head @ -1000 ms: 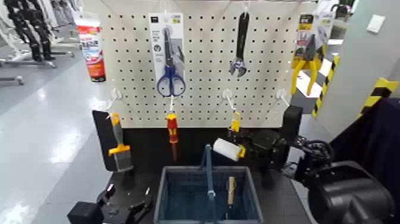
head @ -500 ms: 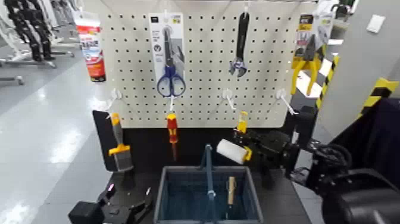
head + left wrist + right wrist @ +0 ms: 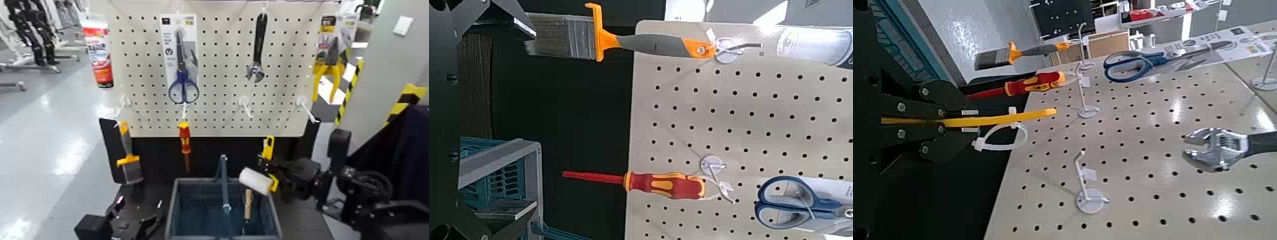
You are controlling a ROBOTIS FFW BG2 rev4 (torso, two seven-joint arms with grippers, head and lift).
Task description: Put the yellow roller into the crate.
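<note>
The roller point(image 3: 256, 180) hung in the air at the crate's point(image 3: 274, 217) far right corner, its white sleeve over the rim and its yellow handle sticking up behind. It was off the pegboard point(image 3: 217, 70), so the bare hook point(image 3: 243, 103) to the right of the screwdriver point(image 3: 184, 142) may well have been its place, though that is only a guess. The right gripper point(image 3: 281, 173) was closed on the roller from the right, holding the sleeve roughly level, presumably so it could be lowered past the rim without catching the slats. The right wrist view showed the yellow handle point(image 3: 973, 117) running out between the clamped fingers. The sleeve sat right of the crate's handle bar point(image 3: 223, 182), above the compartment that already held a wooden-handled tool point(image 3: 248, 203); that side looked like the natural drop spot. The left gripper point(image 3: 131, 225) rested low at the near left, beside the crate, apparently waiting; it was open.
</note>
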